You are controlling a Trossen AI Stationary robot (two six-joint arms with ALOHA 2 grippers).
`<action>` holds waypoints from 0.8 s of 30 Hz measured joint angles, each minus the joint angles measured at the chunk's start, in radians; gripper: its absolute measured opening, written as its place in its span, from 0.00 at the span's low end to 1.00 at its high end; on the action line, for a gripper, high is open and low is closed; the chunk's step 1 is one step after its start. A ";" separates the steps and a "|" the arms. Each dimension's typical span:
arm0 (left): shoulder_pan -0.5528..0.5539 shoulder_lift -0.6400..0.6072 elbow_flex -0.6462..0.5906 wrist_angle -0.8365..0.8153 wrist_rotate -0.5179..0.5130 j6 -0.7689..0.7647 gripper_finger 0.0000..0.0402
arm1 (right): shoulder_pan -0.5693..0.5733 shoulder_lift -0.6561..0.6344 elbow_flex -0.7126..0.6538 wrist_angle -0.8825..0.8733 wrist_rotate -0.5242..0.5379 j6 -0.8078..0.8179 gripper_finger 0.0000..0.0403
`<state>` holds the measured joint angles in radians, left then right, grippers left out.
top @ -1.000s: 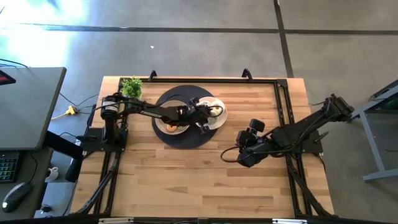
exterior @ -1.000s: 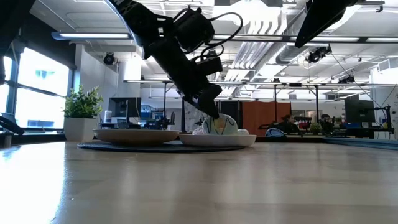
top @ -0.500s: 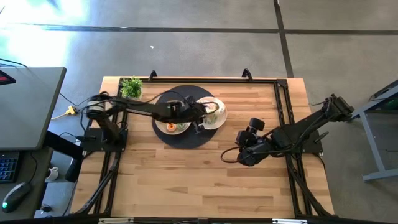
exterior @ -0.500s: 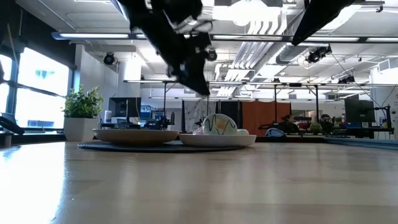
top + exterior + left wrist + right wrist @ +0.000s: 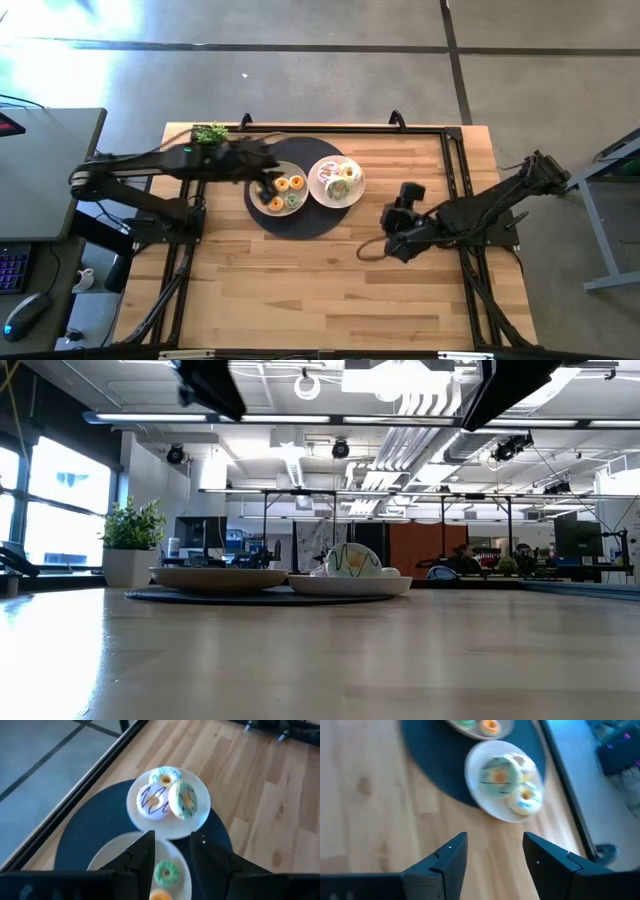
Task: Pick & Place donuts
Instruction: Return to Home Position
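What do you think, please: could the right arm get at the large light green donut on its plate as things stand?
Probably yes. The right gripper is open over the bare table beside the white plate, the light green donut lies uncovered, and the left gripper hangs by the other plate, clear.

Beige plate and white plate (image 5: 352, 164) side by side on dark round mat (image 5: 300, 222), potted plant (image 5: 210, 135) nearby

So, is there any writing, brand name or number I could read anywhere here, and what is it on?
No text can be read in any view.
Large donuts: the squiggles are icing, not letters.
Beige plate and white plate: plain.
Left arm's fingers and right arm's fingers: no label shows.
Room in the low view: anything written there is too small to read.
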<state>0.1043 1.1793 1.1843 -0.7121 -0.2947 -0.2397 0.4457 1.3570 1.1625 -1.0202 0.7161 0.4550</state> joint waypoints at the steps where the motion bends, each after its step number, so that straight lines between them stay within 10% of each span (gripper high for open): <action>1: -0.001 -0.033 0.000 -0.035 0.000 -0.010 0.30 | -0.011 -0.012 0.000 -0.014 0.005 0.011 0.47; 8: -0.066 -0.294 -0.134 -0.132 -0.039 -0.096 0.30 | -0.089 -0.159 -0.002 -0.115 0.003 0.096 0.47; 13: -0.118 -0.526 -0.326 -0.099 -0.108 -0.133 0.30 | -0.105 -0.345 -0.160 0.122 0.007 -0.024 0.47; 24: -0.131 -0.956 -0.673 0.136 -0.034 -0.030 0.30 | -0.299 -0.845 -0.657 0.780 -0.462 -0.341 0.47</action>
<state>-0.0269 0.2234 0.5115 -0.5757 -0.3289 -0.2700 0.1470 0.5120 0.5052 -0.2398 0.2536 0.1144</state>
